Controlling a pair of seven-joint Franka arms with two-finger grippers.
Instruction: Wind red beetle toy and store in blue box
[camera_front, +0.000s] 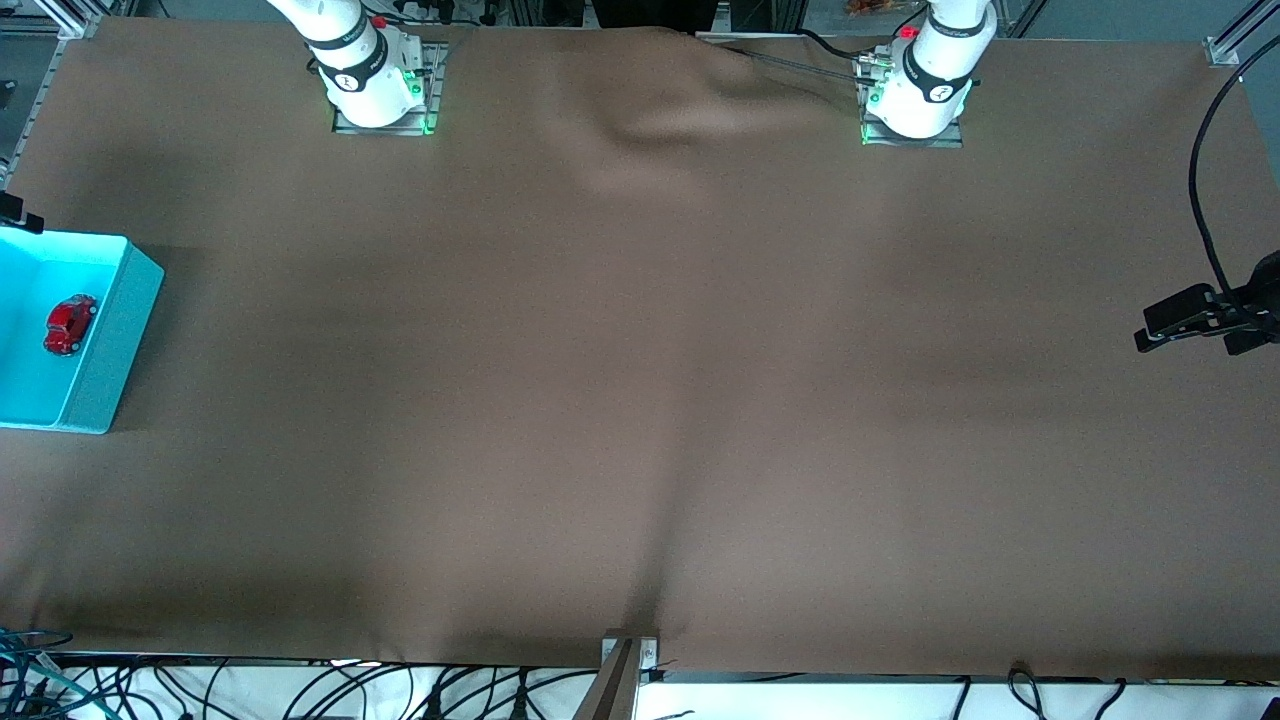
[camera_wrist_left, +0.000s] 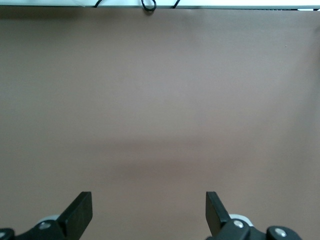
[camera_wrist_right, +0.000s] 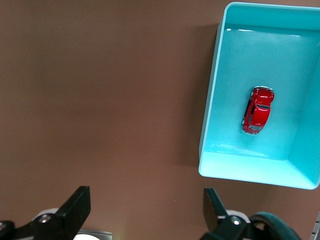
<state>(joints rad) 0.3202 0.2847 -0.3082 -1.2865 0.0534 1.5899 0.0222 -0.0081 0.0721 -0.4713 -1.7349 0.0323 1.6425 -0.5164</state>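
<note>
We see a robotics lab: two white robot arm bases (camera_front: 370, 85) bolted to a brown cloth-covered table (camera_front: 640, 400), with tangled black cables (camera_front: 400, 690) along its near edge.

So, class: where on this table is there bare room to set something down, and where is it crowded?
Nearly all the brown cloth lies bare, from the blue box at the right arm's end to the left arm's end. Inside the box, bare floor surrounds the red beetle toy. Both the left gripper and the right gripper hang open and hold nothing.
</note>
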